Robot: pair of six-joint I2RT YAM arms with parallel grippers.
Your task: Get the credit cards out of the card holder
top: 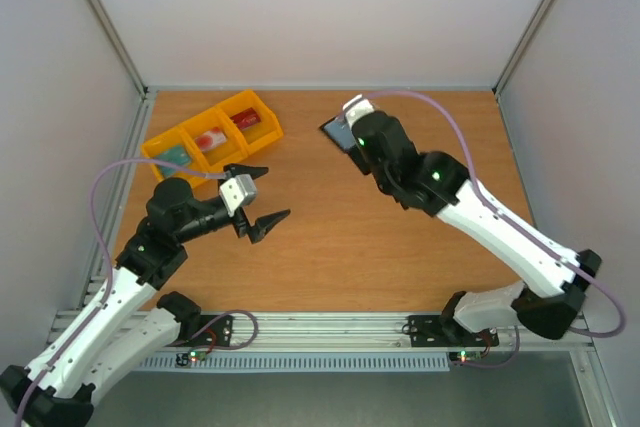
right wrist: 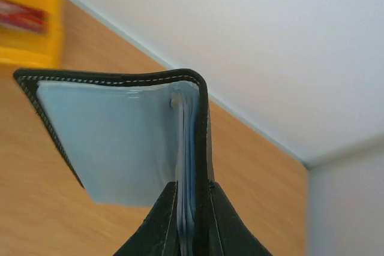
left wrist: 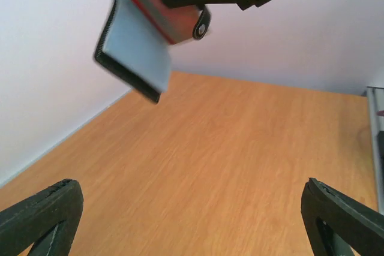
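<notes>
— Two grippers are to be accounted for. How is the left gripper [top: 279, 190] found?

— It is seen spread wide, with nothing held. In the top view it is placed left of centre, above the bare table [top: 330, 247]. In its own wrist view one black fingertip is shown in each lower corner, with only tabletop between them.

— And the right gripper [right wrist: 193, 223]?

— It is clamped on the card holder [right wrist: 120, 142]. In the right wrist view one leaf is pinched between the two black fingers at bottom centre. The other leaf, lined grey-blue, is spread out to the left.

— Where is the card holder placed?

— In the top view it is found at upper centre. In the left wrist view it is shown at upper left, held clear of the table and open against the pale wall [left wrist: 48, 88].

— Are the credit cards [right wrist: 186, 202] seen?

— Thin pale edges are seen stacked inside the pinched leaf in the right wrist view. In the left wrist view a red card [left wrist: 162, 7] with a pale band is shown against that leaf, blurred and partly covered by a finger. How many cards are held there cannot be told.

— What else is shown?

— Yellow bins [top: 215, 132] are set at the upper left of the top view, well apart from the wallet, with small items inside.
</notes>
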